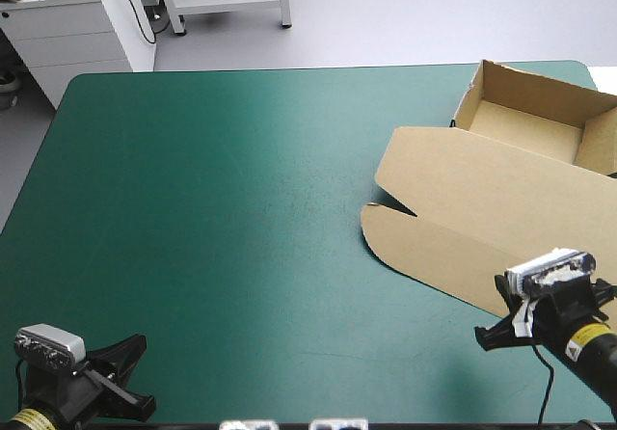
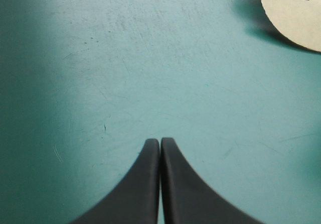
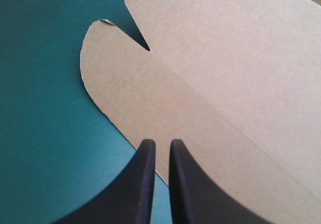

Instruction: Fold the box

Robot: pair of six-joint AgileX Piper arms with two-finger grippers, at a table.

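The brown box stands at the table's far right as an open tray with its walls raised. Its lid lies flat on the teal-green cover and reaches toward the near side, ending in a rounded flap. My right gripper hovers over the lid's near edge, shut with only a thin slit between its fingers and nothing in them. In the right wrist view the lid fills the space ahead. My left gripper is shut over bare cover at the near left corner. The rounded flap shows far ahead of it.
The teal-green cover stretches wide to the left of the box. The tray's far corner sits close to the table's far right edge. A white cabinet stands beyond the far left corner.
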